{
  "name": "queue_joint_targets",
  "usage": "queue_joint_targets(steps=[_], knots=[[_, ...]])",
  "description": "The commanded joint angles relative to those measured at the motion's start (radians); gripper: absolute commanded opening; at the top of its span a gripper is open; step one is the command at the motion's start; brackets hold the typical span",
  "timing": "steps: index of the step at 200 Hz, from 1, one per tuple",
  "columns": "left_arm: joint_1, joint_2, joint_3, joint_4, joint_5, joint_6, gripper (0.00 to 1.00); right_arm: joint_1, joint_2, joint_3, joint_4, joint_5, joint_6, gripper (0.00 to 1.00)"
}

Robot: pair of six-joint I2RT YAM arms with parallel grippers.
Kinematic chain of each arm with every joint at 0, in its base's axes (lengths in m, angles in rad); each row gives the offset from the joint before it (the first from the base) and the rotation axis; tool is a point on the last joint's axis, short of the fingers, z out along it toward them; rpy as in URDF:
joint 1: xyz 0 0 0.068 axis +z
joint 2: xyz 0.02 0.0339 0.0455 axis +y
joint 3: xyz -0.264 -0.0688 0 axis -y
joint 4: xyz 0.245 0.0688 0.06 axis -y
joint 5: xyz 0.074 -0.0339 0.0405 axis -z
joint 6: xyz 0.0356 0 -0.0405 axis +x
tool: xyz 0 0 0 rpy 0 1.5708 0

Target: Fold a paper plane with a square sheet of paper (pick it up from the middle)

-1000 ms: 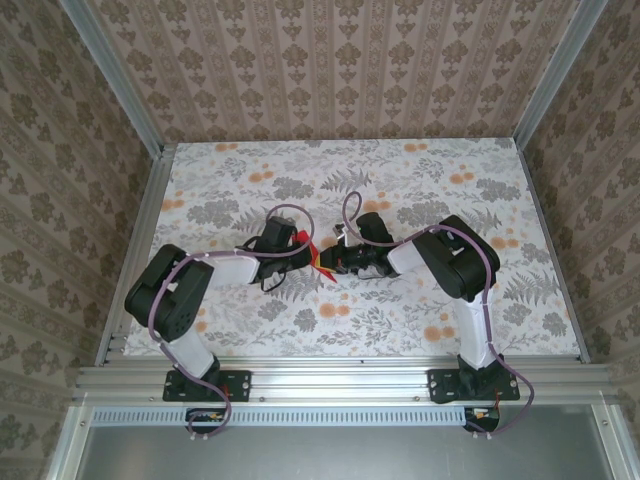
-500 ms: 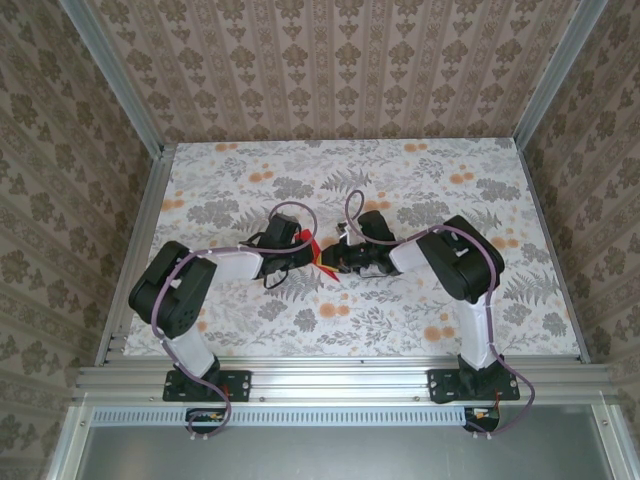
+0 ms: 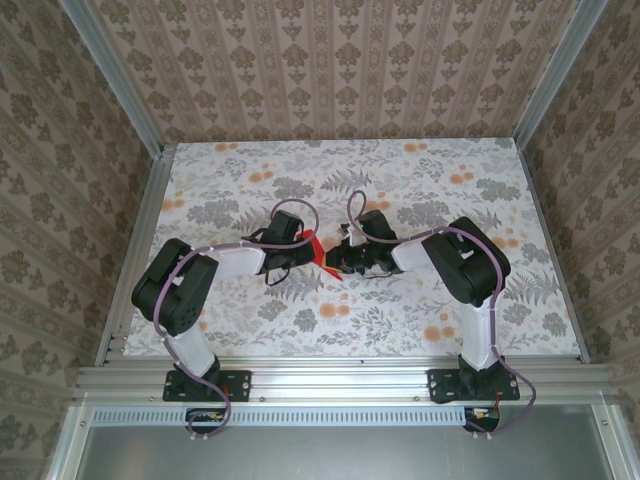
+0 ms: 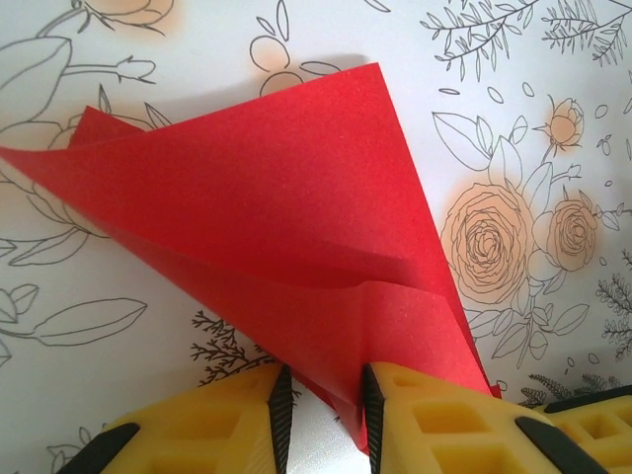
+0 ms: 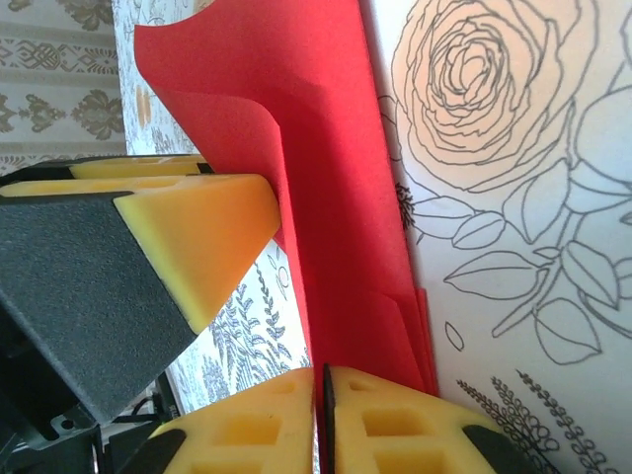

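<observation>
Right gripper (image 5: 321,420) pinched shut on paper (image 5: 326,197) at frame bottom. Left gripper (image 4: 322,410) jaws a slit apart, fold between them. Paper centre-frame in top view, between both. Likely light, floppy, tears easily; grip creased edges, not loose flaps.

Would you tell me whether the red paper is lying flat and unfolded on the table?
No, the left wrist view shows the paper folded into overlapping layers with visible creased edges.
</observation>
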Motion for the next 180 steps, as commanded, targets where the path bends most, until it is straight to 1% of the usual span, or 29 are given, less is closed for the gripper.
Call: queue_joint_targets(steps=[1,40,70,95,122,136,180], knots=[[0.001,0.002,0.009,-0.024,-0.003,-0.010,0.30,-0.009,-0.010,-0.014,-0.086,0.047,0.002,0.09],[0.006,-0.072,-0.036,0.044,0.019,-0.013,0.35,-0.038,0.014,-0.064,0.043,0.024,0.135,0.07],[0.008,-0.096,-0.076,0.128,0.061,-0.008,0.39,-0.061,0.030,-0.086,0.102,-0.001,0.212,0.06],[0.008,-0.095,-0.097,0.198,0.089,-0.010,0.40,-0.072,0.042,-0.104,0.140,-0.008,0.269,0.05],[0.007,-0.082,-0.100,0.246,0.108,-0.002,0.40,-0.085,0.060,-0.129,0.225,-0.028,0.337,0.05],[0.007,-0.071,-0.088,0.248,0.105,0.002,0.39,-0.086,0.060,-0.134,0.254,-0.039,0.344,0.05],[0.022,-0.027,-0.029,0.211,0.063,-0.011,0.38,-0.086,0.043,-0.148,0.250,-0.055,0.272,0.06]])
